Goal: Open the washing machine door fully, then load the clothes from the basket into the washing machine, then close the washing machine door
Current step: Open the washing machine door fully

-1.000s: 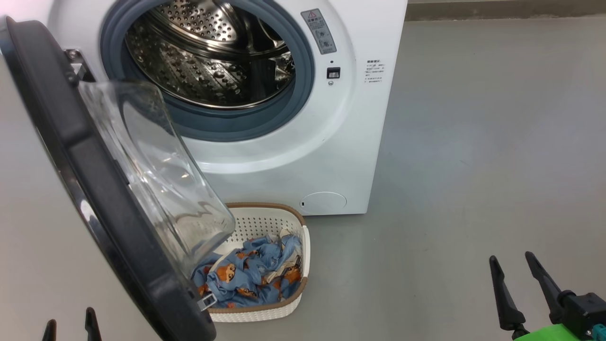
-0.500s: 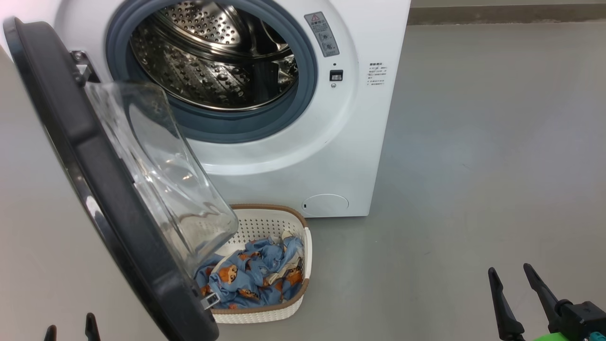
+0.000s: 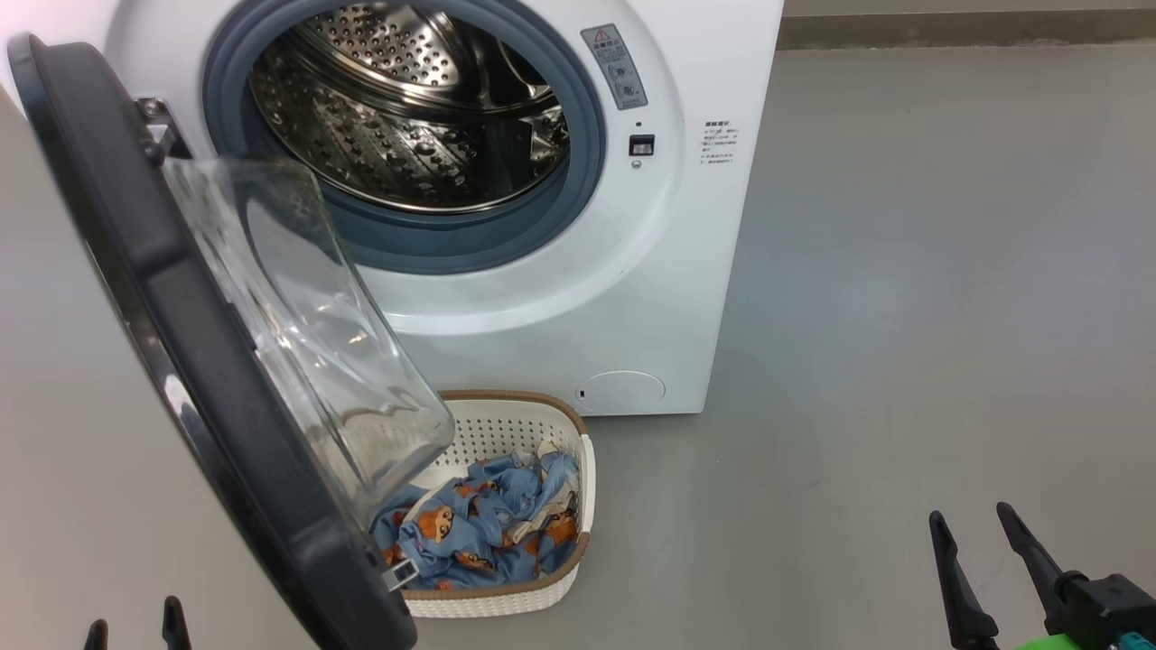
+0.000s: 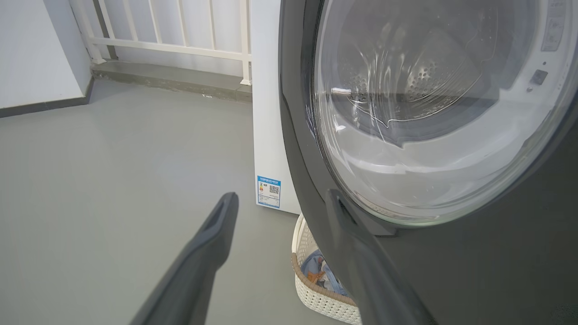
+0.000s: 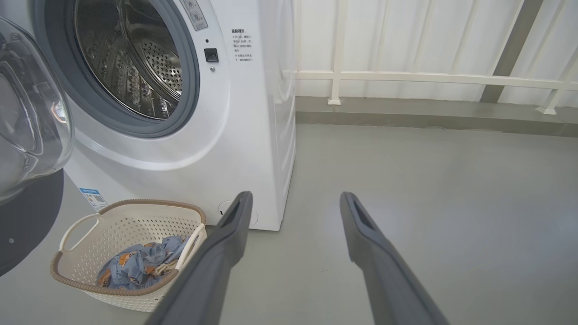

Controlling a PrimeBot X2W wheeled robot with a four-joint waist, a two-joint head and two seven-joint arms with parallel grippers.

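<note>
- Left gripper [image 3: 135,627]: at the near left edge of the head view, only the two dark fingertips in sight. In the left wrist view its fingers stand spread apart over the grey floor [image 3: 903,316]. One finger lies close along the outer face of the door; whether it touches cannot be told.
- Right gripper [image 3: 969,516]: near right, over bare floor and well apart from the machine and the basket. Its fingers are spread apart and grip nothing.
- The washing machine door [image 3: 181,307]: hinged on the left of the opening and swung out toward the near side. The dark grey inner rim and the clear glass bowl window [image 3: 316,325] face right. Its lower edge hangs in front of the left part of the basket.
- The basket [image 3: 506,420]: upright on the floor, just in front of the machine's base and below the drum opening, with its brown rim uppermost.
- The clothes [image 3: 479,533]: blue fabric with orange-brown bear faces and bits of white, bunched in the bottom of the basket, mostly in its near half.
- The washing machine [image 3: 632,298]: white front-loader behind the basket. The steel perforated drum [image 3: 397,117] is exposed inside the grey gasket [image 3: 424,239]. A round cap [image 3: 621,388] sits low on the front at right, and a blue label sticker [image 4: 268,192] low at left.
- White railing [image 5: 429,79]: runs along the far side, behind the machine.
</note>
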